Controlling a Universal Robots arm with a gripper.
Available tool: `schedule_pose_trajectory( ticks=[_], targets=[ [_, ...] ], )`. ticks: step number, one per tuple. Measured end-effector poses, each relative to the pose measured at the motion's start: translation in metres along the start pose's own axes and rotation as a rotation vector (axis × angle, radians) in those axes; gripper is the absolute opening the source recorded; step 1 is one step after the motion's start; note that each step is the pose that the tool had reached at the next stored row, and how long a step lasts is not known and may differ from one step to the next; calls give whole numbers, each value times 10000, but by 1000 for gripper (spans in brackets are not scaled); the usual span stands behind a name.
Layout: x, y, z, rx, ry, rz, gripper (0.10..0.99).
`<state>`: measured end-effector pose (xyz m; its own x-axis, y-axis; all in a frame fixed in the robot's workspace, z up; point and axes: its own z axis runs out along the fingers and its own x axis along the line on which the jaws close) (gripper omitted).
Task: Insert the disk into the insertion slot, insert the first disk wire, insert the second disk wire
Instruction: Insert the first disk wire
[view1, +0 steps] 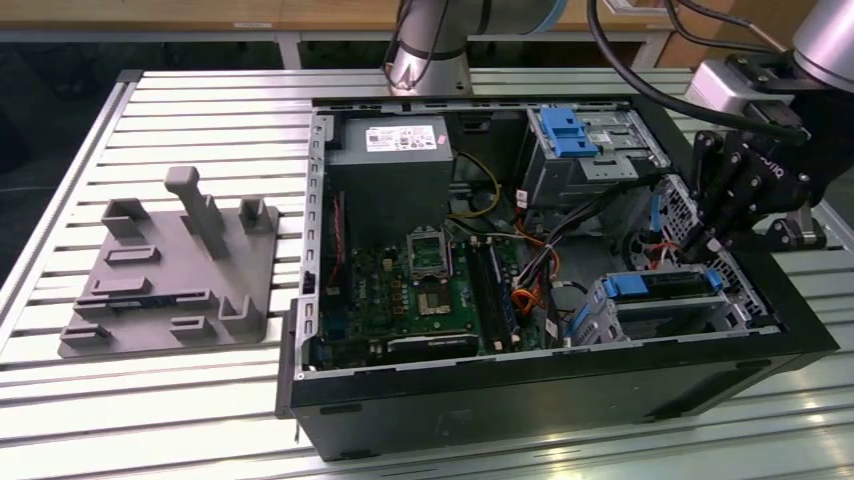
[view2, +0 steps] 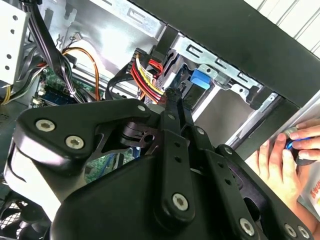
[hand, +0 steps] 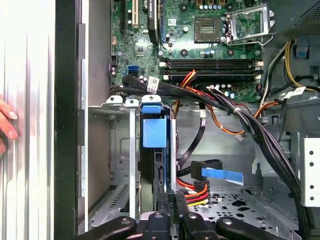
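The disk (view1: 667, 285), in its blue carrier, lies inside the insertion slot (view1: 597, 312), a low silver cage at the near corner of the open computer case on the exterior view's right. My gripper (view1: 703, 243) hangs over the disk's end nearest the case wall, fingers nearly closed, most likely on something between them. In the first wrist view the gripper (hand: 170, 197) sits in line with the disk (hand: 154, 125), seen edge-on in the slot (hand: 120, 150). A blue flat cable (hand: 222, 175) and a black plug on red and yellow wires (hand: 197, 190) lie loose beside the fingertips.
A taller cage with a blue latch (view1: 574, 135), a power supply (view1: 400, 170) and the motherboard (view1: 414, 290) sit in the case. A grey fixture (view1: 174, 270) sits on the table at the exterior view's left. A person's hand (view2: 280, 160) rests outside the case wall.
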<state>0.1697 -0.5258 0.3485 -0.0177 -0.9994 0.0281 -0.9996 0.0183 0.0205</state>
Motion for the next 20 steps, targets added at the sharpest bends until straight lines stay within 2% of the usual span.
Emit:
schedule_pose_trajectory(
  ticks=[7, 13, 20],
  targets=[
    [2, 0, 6, 4, 0, -8, 165],
    [5, 0, 28, 70, 6, -289, 165],
    [32, -1, 34, 81, 6, -357, 165]
  ],
)
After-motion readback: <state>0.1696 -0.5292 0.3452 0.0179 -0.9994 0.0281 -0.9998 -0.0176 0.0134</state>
